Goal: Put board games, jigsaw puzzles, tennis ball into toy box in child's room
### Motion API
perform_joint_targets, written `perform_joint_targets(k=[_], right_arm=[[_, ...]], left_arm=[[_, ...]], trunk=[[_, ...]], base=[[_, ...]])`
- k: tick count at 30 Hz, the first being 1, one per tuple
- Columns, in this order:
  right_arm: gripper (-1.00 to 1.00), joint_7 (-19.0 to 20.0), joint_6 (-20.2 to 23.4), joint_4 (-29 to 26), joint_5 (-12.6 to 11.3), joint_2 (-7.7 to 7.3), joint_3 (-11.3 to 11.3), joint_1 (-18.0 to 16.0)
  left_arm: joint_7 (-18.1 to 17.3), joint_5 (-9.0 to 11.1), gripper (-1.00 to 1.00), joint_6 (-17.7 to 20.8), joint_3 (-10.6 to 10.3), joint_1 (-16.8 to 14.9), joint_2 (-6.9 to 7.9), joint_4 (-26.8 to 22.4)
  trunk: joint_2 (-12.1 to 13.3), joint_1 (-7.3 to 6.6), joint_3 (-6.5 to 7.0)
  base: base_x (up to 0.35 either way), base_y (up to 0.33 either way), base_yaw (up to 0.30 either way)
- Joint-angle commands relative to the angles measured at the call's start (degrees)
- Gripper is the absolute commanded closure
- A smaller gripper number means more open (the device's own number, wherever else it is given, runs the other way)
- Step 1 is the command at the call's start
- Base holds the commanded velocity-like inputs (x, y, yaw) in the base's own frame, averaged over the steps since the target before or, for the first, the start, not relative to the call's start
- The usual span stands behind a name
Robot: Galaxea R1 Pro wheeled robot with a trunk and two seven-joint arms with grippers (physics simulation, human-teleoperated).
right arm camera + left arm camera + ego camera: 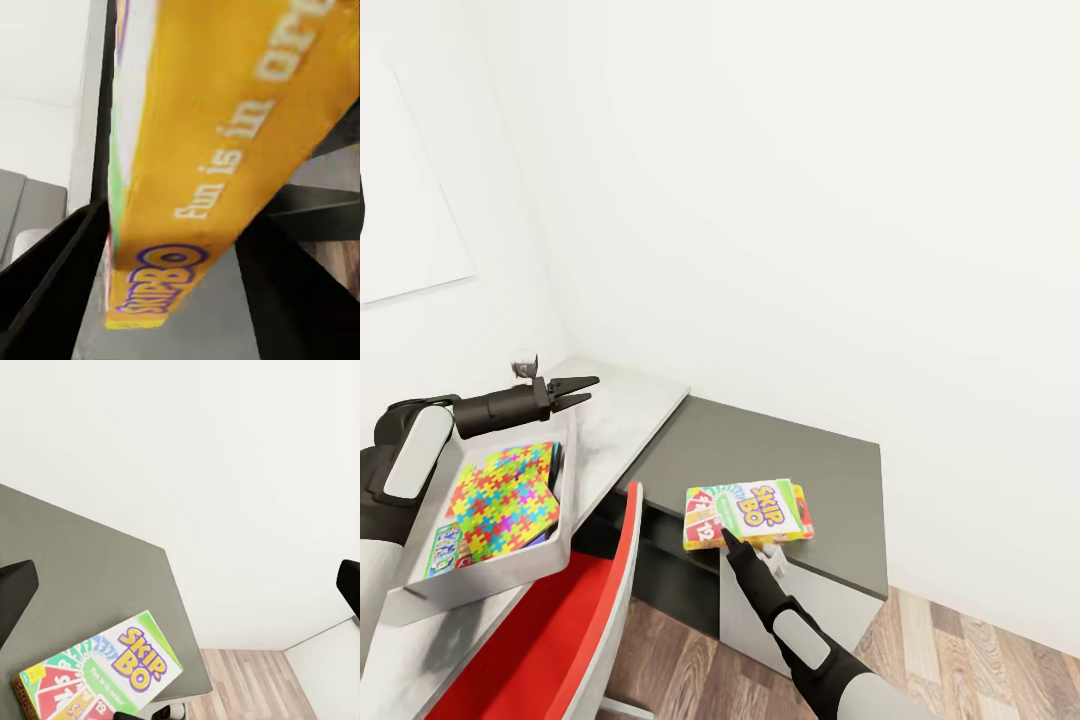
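Low in the centre of my head view, the right gripper (727, 537) pinches the near edge of the Skip-Bo board game (750, 511), holding it over the dark cabinet top (800, 455). My right wrist view adds the box's orange side (217, 165) wedged between both dark fingers (52, 262). At left, the left gripper (582, 390) hangs with fingers spread above the toy box (510, 570), where a jigsaw puzzle (500, 495) lies.
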Motion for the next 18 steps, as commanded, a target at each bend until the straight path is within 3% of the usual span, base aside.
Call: perform_joint_targets(k=[1,18], right_arm=[[1.00,0.16,-0.35,0.17,-0.63,0.00,0.38,-0.08],[1.00,0.16,-0.33,0.17,-0.63,0.00,0.38,-0.09]], left_arm=[[-0.31,-0.21,-1.00,0.21,0.06,-0.03,0.01,0.00],[-0.44,-0.18,-1.00,0.21,0.12,-0.03,0.01,0.00]], trunk=[[-0.04,0.00,-0.06],[-0.04,0.00,-0.06]], base=[[0.000,0.000,0.000],[0.000,0.000,0.000]])
